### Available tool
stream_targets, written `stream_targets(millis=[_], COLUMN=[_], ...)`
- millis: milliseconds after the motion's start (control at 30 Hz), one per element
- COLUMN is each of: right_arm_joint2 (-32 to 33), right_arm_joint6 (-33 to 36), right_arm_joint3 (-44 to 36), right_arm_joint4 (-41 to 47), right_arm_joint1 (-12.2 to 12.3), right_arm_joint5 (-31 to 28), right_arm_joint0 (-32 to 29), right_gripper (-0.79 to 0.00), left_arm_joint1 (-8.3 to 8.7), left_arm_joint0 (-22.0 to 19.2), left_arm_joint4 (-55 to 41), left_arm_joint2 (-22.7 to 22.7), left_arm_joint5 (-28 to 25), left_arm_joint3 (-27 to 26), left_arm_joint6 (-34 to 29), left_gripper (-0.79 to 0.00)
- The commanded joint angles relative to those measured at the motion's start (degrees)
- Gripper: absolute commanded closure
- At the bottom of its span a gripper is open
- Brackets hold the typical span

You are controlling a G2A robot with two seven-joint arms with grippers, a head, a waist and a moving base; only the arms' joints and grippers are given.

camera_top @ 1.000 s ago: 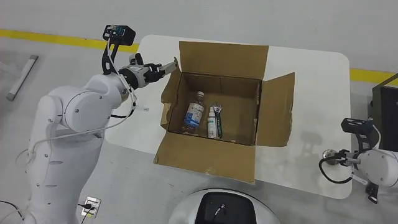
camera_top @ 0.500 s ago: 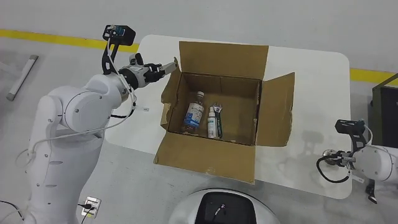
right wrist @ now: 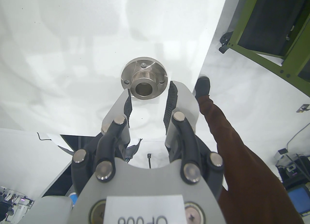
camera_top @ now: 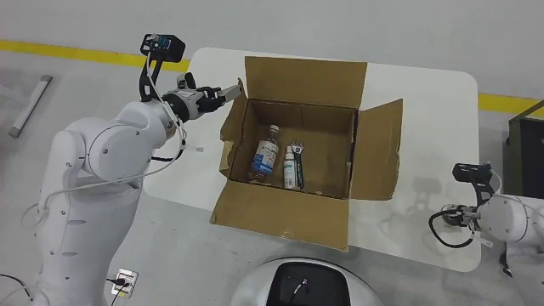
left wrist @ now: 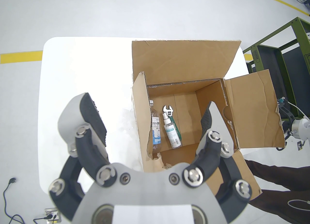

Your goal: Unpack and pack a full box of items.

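- Left gripper: fingers spread wide with nothing between them. It is poised just beside the far-left corner of the box, next to the torn left flap.
- Open brown corrugated-cardboard box: stands at the middle of the table with all four flaps folded outward or upright. Most of its floor is bare.
- Clear plastic bottle with a blue label: lies on its side on the box floor, near the left wall.
- Small white spray bottle: lies just beside the clear bottle, roughly parallel to it.
- Chrome adjustable wrench with a green handle: lies against the spray bottle on its right, jaw end toward the far wall.
- White round-cornered table: carries the box.
- Right gripper: near the table's near-right corner, well apart from the box. Its fingers are part open, just short of a round steel flange with a bored hub.
- Step in hand (judgement): the flange is on the tabletop, about to be grasped. The frames alone do not settle whether this is unpacking or repacking.
- Next move (judgement): if packing, the flange must clear the raised right flap and come down on the bare floor right of the wrench. First, the fingers need to close on it.
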Motion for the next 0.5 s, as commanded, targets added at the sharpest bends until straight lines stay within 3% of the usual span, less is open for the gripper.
stream_targets(millis=[0,300,467], right_arm_joint2=[-0.41,-2.34,-2.99], right_arm_joint6=[0.0,0.0,0.0], right_arm_joint3=[0.64,3.13,3.66], right_arm_joint4=[-0.17,-0.54,-0.6], right_arm_joint1=[0.06,0.06,0.02], right_arm_joint5=[0.0,0.0,0.0], right_arm_joint0=[0.47,2.11,2.81], right_gripper=[-0.348,-0.336,-0.231], left_arm_joint1=[0.0,0.0,0.0], left_arm_joint0=[0.0,0.0,0.0], left_arm_joint4=[0.0,0.0,0.0], left_arm_joint2=[0.0,0.0,0.0], left_arm_joint5=[0.0,0.0,0.0], left_arm_joint3=[0.0,0.0,0.0], left_arm_joint6=[0.0,0.0,0.0], left_gripper=[-0.785,-0.785,-0.785])
